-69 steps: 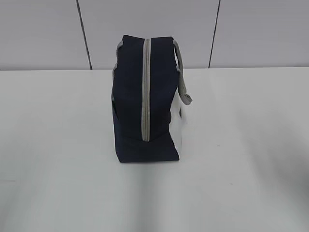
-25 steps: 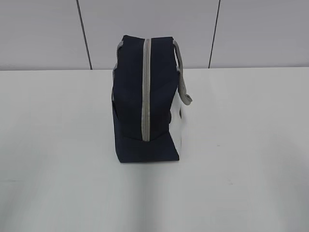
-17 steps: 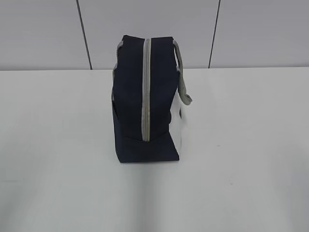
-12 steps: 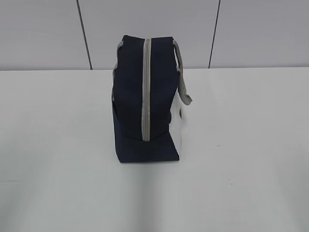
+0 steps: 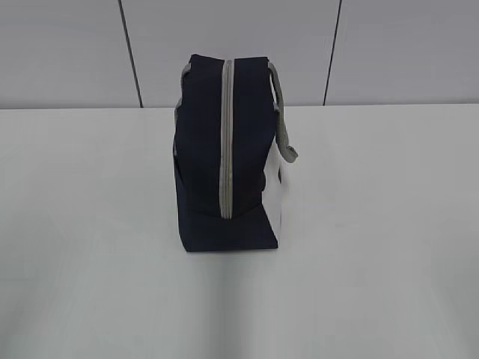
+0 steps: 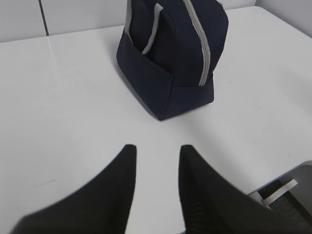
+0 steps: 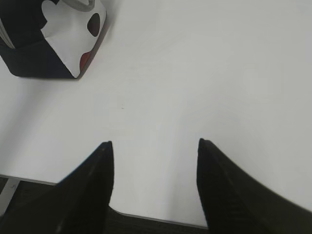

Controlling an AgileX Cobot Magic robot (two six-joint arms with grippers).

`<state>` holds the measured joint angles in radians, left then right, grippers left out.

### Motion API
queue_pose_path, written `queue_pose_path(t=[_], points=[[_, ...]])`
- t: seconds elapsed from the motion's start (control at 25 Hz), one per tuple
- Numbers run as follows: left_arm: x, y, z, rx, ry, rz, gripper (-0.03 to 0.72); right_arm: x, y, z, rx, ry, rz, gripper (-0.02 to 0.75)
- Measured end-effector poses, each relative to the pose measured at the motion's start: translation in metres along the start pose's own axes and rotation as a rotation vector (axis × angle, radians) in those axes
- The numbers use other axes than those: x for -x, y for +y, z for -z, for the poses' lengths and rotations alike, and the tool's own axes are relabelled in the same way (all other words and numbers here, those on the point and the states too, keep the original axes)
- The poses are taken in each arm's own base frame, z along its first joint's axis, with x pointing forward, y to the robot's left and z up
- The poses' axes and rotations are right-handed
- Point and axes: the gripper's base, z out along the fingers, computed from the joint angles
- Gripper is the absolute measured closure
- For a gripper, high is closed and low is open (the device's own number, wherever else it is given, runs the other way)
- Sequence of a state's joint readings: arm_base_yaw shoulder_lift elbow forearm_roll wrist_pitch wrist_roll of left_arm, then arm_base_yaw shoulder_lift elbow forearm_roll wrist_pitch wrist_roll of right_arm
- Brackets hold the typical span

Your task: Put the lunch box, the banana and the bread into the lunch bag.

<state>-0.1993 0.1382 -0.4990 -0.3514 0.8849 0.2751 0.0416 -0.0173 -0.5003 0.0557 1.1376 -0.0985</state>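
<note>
**Zipped bag ahead of both grippers, nothing to load in sight**

The left gripper [image 6: 155, 151] is hovering over the table [image 5: 389, 224] with its jaws parted and nothing between them; the lunch bag [image 6: 170, 53] is standing ahead of it and slightly to its right, closer to this arm. The bag's grey zipper [image 5: 226, 134] is running up its near end and over the top, closed. The right gripper [image 7: 153, 144] is standing wider apart, also empty, with the bag ahead and well off to its left. Lunch box, banana and bread are not showing anywhere.

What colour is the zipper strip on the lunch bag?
Light grey zipper strip on the navy lunch bag; clearest in the exterior view.
</note>
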Motion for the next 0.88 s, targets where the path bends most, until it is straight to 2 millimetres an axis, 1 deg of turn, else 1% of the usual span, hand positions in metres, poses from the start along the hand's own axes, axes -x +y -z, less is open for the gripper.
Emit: queue_pose_path(t=[0.68,0.88], points=[[0.0000,0.0000,0.0000,0.000,0.000,0.000,0.453,-0.0002,0.0000,0.0003,0.000,-0.002,-0.001,0.331],[-0.0012,-0.0008,0.0045,0.027,-0.031,0.002,0.453,-0.0002,0.0000,0.0003,0.000,-0.002,-0.001,0.332]])
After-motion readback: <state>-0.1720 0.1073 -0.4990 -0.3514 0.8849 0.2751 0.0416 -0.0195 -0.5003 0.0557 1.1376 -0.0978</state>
